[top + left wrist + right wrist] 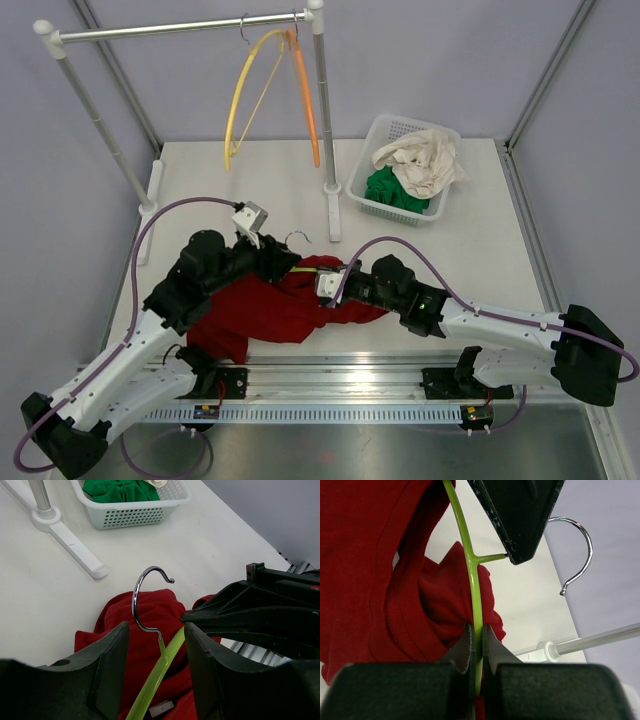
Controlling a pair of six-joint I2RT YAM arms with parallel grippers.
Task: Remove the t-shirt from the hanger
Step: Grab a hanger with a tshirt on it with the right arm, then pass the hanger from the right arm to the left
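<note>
Broadly, a white table (240, 190) fills the scene, with a metal clothes rack (180, 28) standing along its far side; a yellow hanger (245, 95) and an orange hanger (305, 95) dangle bare from its rail. The red t-shirt (270, 310) lies crumpled on the table at the near edge, between the two arms, bunched around a lime-green hanger (470, 570) that is partly inside it. To the far right sits a white basket (357, 180) holding a white cloth (425, 160) and a green cloth (390, 190). The right gripper (476, 630) is pinched tight on one arm of the lime-green hanger, just beside a fold of red fabric. The left gripper (156, 630) straddles the hanger's neck with its jaws apart, a gap visible on the one side and the other finger close to the green bar; it is not clamped. Beyond those fingers the chrome hook (137, 605) rises over the red cloth, curling toward the basket.
</note>
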